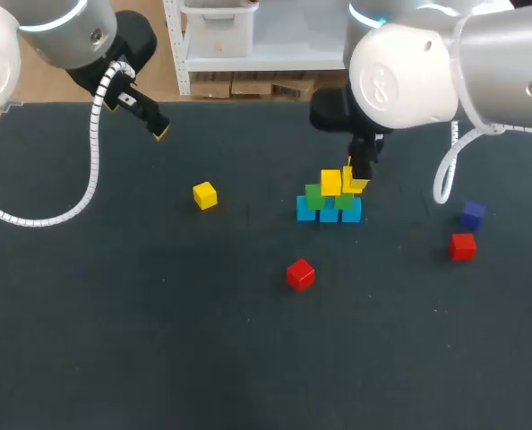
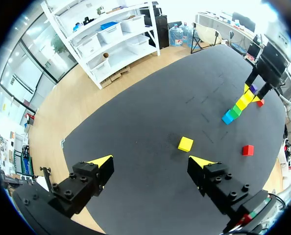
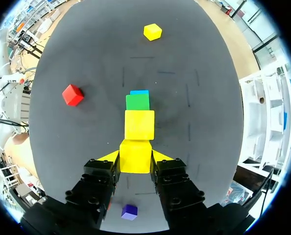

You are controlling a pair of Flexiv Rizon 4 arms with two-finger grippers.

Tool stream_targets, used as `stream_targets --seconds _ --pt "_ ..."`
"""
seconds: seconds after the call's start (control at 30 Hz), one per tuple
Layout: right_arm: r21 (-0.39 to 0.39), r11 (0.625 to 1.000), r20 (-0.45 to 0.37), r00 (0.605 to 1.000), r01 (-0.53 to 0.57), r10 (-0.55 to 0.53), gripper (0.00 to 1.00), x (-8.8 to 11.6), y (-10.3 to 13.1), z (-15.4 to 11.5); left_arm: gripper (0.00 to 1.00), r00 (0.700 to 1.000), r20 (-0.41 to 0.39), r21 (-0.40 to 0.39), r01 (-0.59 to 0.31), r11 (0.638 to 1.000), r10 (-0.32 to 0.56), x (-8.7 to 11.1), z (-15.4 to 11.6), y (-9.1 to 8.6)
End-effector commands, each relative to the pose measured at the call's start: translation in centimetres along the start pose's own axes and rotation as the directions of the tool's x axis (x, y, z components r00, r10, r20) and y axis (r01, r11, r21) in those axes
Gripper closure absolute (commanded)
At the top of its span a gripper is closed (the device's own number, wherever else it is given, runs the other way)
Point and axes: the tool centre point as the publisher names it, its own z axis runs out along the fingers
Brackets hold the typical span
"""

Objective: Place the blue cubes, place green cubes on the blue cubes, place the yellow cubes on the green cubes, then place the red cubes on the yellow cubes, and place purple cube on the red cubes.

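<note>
Blue cubes (image 1: 329,212) and green cubes (image 1: 315,197) stacked, one yellow cube (image 1: 330,182) atop; right claw (image 3: 135,157) gripped a second yellow cube (image 3: 135,147) there, left claw (image 2: 151,161) hung open; red cubes (image 1: 300,274), purple cube (image 1: 473,213) lay loose.

A pile of cubes (image 1: 327,211) stands on the table (image 1: 158,340) right of the middle: three in a row, two on them, one on top at the left, and the held cube (image 3: 135,156) beside it in the right pincer's (image 1: 356,182) grip. A lone cube (image 1: 205,195) lies well left of the pile, and a front cube (image 1: 300,274) lies before it. Farther right, the rear cube (image 1: 472,213) sits close behind the near cube (image 1: 462,246).
</note>
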Motion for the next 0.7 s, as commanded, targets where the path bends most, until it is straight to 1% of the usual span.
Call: stream_targets --seconds 0.03,0.7 --pt "-0.001 1.000 0.001 1.000 0.000 0.000 1.00 0.01 -0.09 0.08 0.00 1.000 0.000 0.003 -0.002 1.000 0.002 -0.06 0.05 0.12" --pt "-0.014 1.000 -0.021 1.000 0.002 -0.002 1.00 -0.25 -0.45 0.89 0.00 1.000 0.000 0.003 -0.002 1.000 0.002 -0.06 0.05 0.12"
